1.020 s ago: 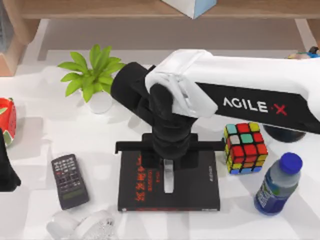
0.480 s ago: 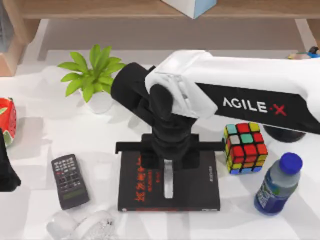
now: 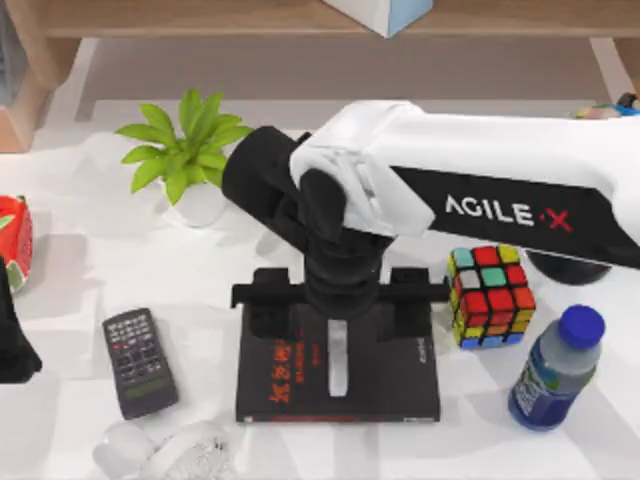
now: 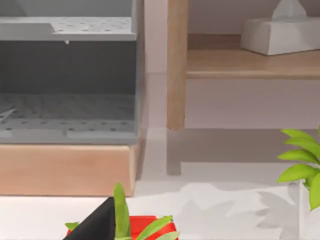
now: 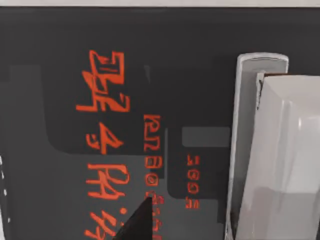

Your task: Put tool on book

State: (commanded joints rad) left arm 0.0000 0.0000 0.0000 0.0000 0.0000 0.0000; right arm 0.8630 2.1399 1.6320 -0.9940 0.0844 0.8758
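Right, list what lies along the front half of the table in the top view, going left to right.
Strawberry-patterned thing at the left edge → calculator → white object → book with the pale tool lying on it → colour cube → bottle with the blue cap.

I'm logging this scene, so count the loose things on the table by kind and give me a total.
Book: 1
Tool: 1
Calculator: 1
Puzzle cube: 1
Bottle: 1
Potted plant: 1
Strawberry-patterned thing: 1
White object: 1
Total: at least 8
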